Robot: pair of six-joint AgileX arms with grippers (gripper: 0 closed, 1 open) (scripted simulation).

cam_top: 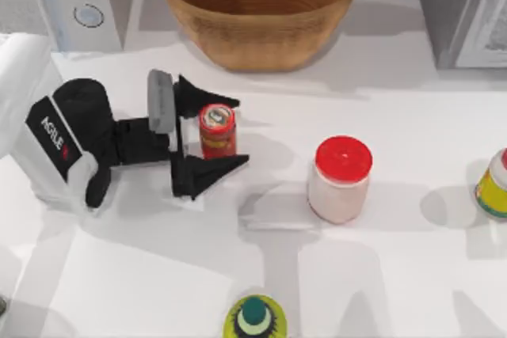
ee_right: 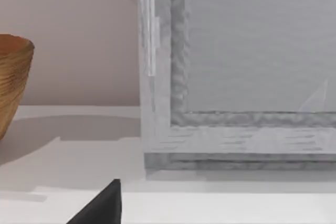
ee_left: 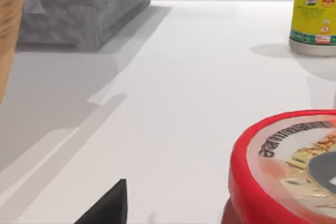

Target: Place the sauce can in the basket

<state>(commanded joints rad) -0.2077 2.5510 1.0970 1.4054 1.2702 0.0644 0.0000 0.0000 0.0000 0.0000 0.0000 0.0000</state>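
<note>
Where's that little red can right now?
In the top view, the can stands left of centre, between the left gripper's open fingers, below the basket.

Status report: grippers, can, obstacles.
Left gripper open, fingers either side of sauce can. Can upright on table, not lifted. Basket behind it, path open. White jar off to the right.

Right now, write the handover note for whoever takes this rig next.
Left end effector: open, fingers on either side of the small red cylindrical sauce can with silver top, not yet closed on it.
Right end effector: a dark fingertip shows in its wrist view; state unclear.
Can stands upright on the white table, in front of the large round woven wicker basket.
Done: approach.
Left: grip, lift, carry to basket, release.
</note>
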